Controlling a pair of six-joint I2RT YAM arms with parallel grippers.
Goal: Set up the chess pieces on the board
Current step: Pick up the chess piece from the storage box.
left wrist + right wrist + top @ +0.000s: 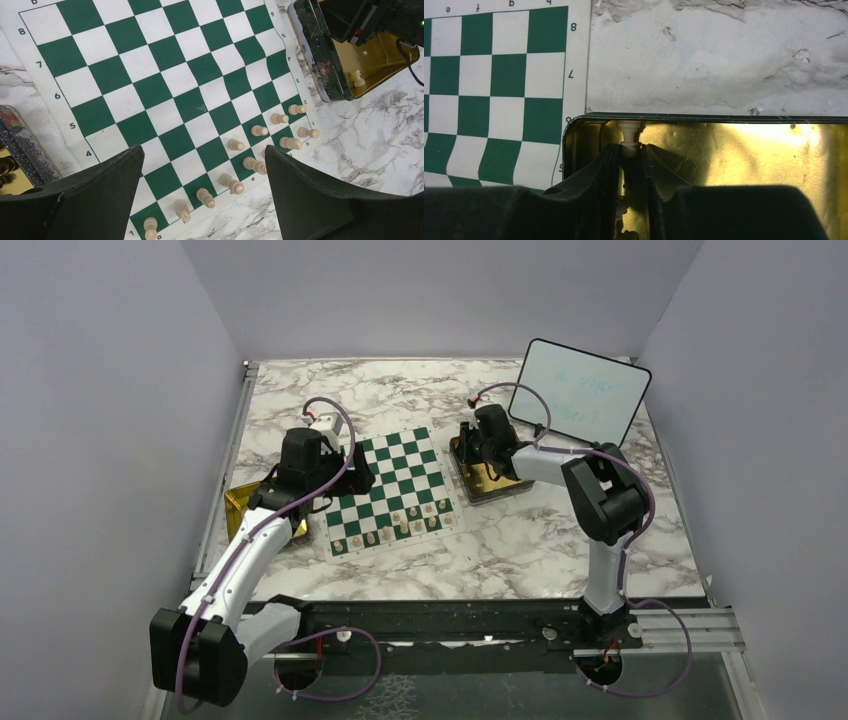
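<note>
The green-and-white board (395, 465) lies in the middle of the table, with several cream chess pieces (400, 525) standing along its near edge. My left gripper (204, 150) hangs open above the left part of the board, with nothing between its fingers. My right gripper (629, 149) reaches down inside the gold tin (734, 150) to the right of the board (494, 75). It is shut on a cream chess piece (628, 134), whose end sticks out past the fingertips. Another chess piece (357, 78) lies in that tin.
A second gold tin (245, 502) sits off the board's left edge, partly under my left arm. A framed whiteboard (578, 392) leans at the back right. Marble tabletop (520, 550) surrounds the board, and walls close in the left, back and right.
</note>
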